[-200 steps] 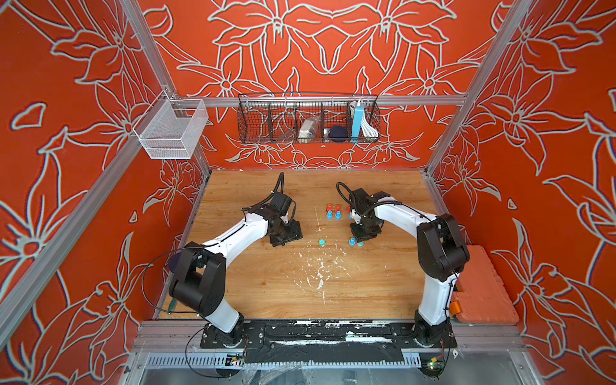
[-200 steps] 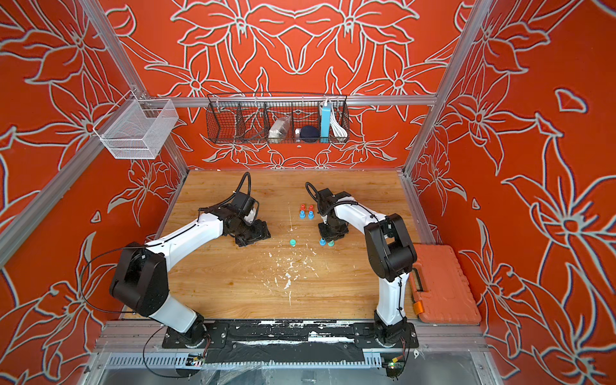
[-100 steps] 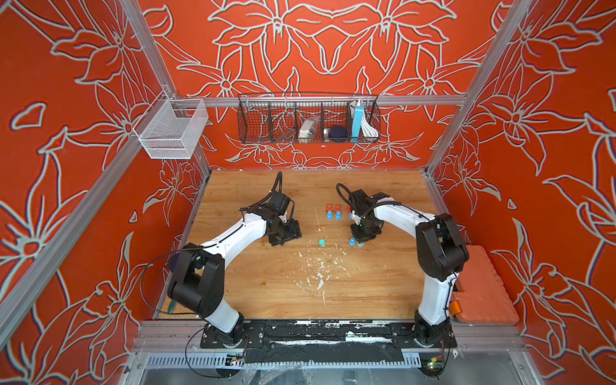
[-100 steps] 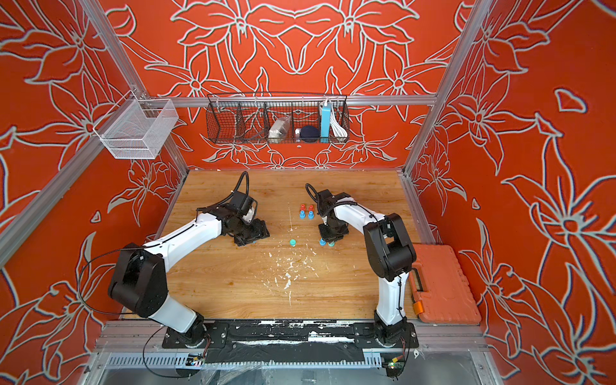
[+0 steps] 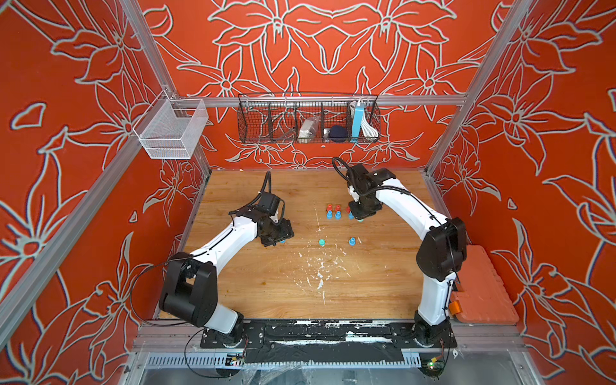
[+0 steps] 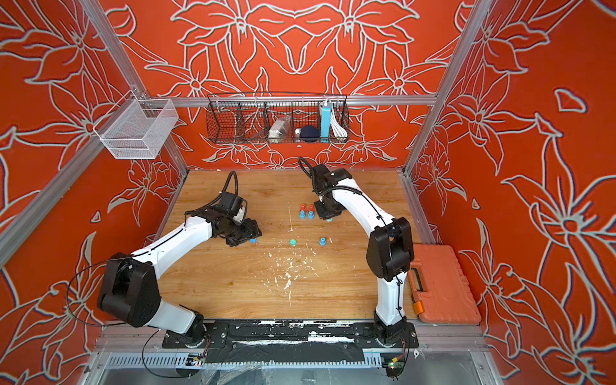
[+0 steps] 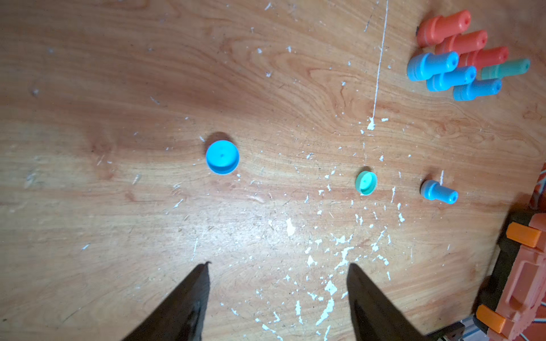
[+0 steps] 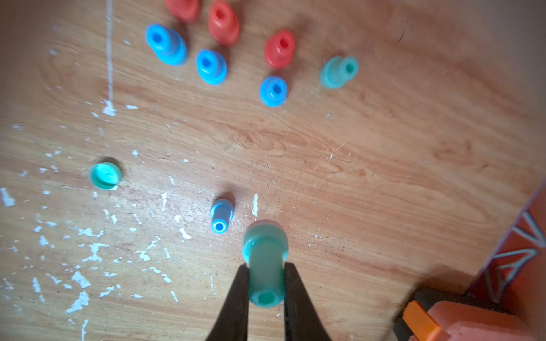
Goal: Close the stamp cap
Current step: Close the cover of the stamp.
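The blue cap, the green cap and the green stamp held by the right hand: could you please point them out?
blue cap (image 7: 222, 157), left wrist view, centre of its face.
green cap (image 7: 366, 183), left wrist view, centre of its face.
held green stamp (image 8: 266, 274), right wrist view, its stem.

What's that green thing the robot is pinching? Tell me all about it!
It is a teal stamp of smooth plastic: a narrow handle with a hole in its end and a wider round base. The right gripper's black fingers pinch the handle from both sides. Its base points down at the wooden table; whether it touches is unclear.
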Controlling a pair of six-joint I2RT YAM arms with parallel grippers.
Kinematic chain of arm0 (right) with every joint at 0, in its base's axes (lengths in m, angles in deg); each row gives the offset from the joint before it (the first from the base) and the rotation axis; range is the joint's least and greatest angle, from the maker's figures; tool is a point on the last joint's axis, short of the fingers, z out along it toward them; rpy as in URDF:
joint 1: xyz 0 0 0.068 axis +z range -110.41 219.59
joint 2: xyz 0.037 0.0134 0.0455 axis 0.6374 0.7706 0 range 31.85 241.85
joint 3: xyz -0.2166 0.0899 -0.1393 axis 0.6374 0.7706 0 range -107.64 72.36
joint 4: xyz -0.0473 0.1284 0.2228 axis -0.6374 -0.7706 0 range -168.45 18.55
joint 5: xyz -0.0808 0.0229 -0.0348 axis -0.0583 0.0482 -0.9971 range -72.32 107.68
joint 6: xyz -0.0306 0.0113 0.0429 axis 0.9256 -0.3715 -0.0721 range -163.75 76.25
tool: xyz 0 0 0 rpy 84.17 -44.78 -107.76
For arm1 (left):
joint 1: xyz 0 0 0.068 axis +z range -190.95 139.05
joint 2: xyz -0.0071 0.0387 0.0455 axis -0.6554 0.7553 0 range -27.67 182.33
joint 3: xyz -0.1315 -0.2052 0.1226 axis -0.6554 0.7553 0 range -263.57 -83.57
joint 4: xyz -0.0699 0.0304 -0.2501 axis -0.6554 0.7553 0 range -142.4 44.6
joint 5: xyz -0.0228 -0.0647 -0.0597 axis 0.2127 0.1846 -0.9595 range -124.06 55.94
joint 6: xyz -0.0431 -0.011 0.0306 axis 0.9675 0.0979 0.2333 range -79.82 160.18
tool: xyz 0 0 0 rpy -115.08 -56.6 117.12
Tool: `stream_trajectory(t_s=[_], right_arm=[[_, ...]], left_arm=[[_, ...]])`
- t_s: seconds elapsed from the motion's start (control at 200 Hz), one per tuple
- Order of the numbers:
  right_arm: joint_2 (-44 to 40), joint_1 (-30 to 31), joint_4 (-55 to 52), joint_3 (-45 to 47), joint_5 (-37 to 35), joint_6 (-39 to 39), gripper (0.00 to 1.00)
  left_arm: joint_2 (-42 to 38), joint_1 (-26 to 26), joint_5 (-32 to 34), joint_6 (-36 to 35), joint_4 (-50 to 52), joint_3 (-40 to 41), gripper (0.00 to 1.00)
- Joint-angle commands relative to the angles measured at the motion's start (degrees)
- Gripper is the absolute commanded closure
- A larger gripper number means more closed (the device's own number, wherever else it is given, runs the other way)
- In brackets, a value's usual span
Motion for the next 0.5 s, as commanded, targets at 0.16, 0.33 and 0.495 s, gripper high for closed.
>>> stream_trajectory(t_s=[0.16,0.33,0.495], right_arm=[[17.5,9.1,-15.5,-22.3,4.8,0.3,0.94],[25.4,11.9,-17.6,-30.6,6.3,-1.3,0.95],[26.5,12.9,-15.0,-29.2,7.4,-2.3,0.95]], left_arm=[[-5.5,3.7,-0.1,-1.7,1.8,4.2,0.27],[-8.8,4.7,0.3,-1.7,2.6,6.3,0.27],[-11.1,5.6,0.3,-1.8,2.7,8.2,0.27]])
